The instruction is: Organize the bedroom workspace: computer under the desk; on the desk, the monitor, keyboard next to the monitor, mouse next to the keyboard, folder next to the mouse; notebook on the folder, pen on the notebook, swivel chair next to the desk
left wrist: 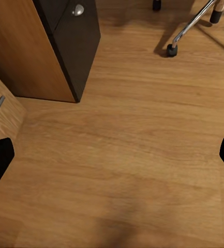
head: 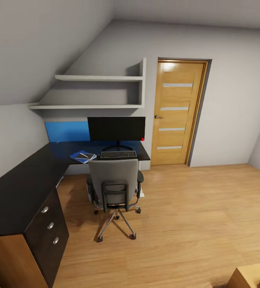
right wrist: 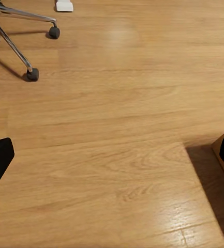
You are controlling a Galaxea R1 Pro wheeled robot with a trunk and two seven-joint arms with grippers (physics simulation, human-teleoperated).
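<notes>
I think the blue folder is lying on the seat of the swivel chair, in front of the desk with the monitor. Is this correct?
Not quite. In the head view the blue folder lies on the desk, left of the keyboard, not on the swivel chair. The chair does stand in front of the desk with the monitor.

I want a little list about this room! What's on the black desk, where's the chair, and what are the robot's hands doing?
desk: long black-topped L-shaped desk with three silver-knobbed drawers
monitor: wide black flat screen standing on the desk
keyboard: slim grey keyboard with dark keys, in front of the monitor
stack: bright blue folder with grey notebook on top, left of keyboard
chair: grey padded swivel chair pushed up to the desk
left gripper: open, over wooden floor
right gripper: open, over floor
</notes>
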